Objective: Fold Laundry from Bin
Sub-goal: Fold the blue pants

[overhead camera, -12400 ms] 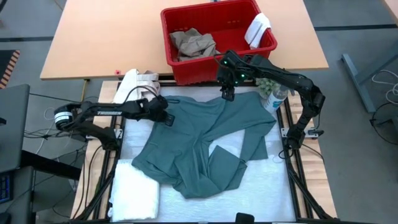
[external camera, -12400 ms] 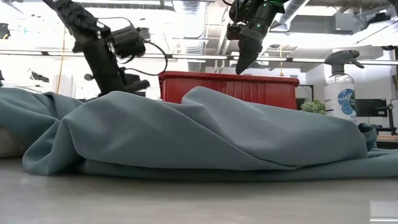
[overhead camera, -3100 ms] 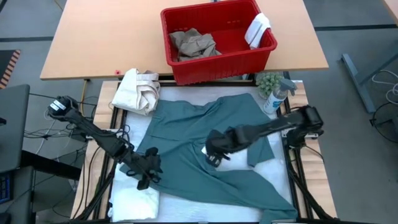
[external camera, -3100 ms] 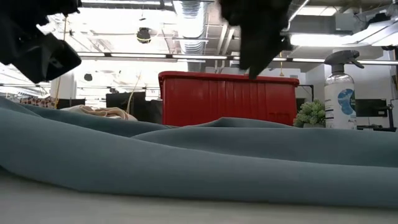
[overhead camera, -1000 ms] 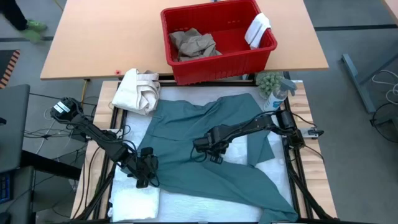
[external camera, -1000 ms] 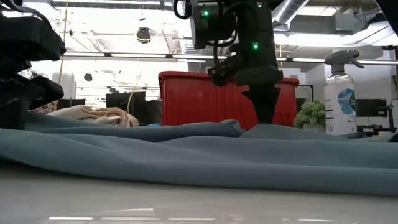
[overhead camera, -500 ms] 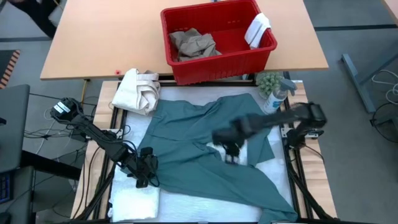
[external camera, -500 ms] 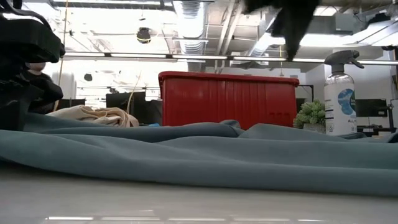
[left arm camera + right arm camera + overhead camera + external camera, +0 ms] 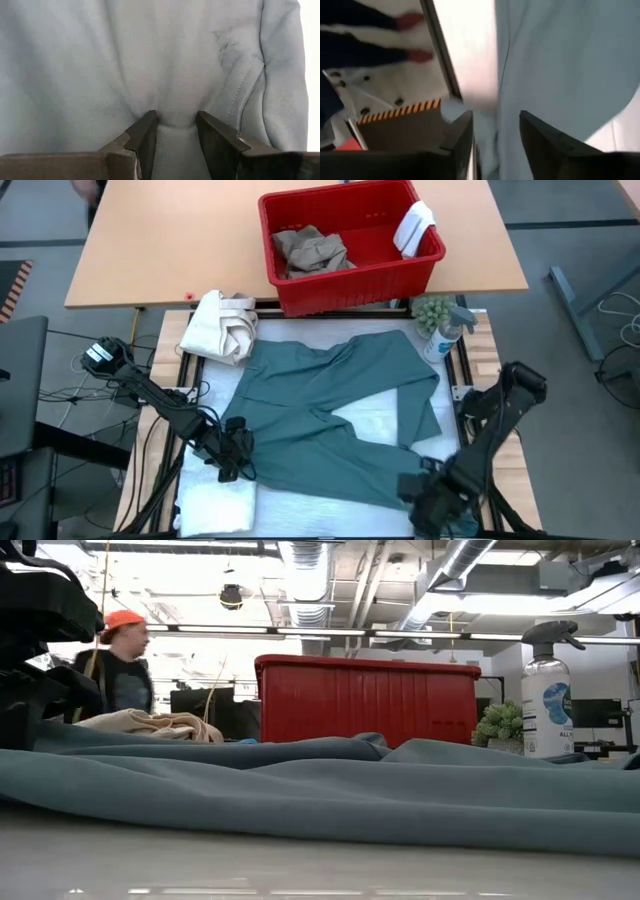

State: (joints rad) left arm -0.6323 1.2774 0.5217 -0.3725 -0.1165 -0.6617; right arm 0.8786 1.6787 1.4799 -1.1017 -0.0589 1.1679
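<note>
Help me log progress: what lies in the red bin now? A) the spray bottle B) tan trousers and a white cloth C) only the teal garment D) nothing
B: the high view shows tan trousers and a white cloth inside the red bin.

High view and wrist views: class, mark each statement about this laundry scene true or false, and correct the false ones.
1. The red plastic slotted bin holds crumpled tan khaki trousers. True.
2. The large teal-green garment lies inside the bin. False: it is spread on the table.
3. The left tool pinches the garment's fabric. True.
4. The clear spray bottle stands at the table's left edge. False: right edge.
</note>
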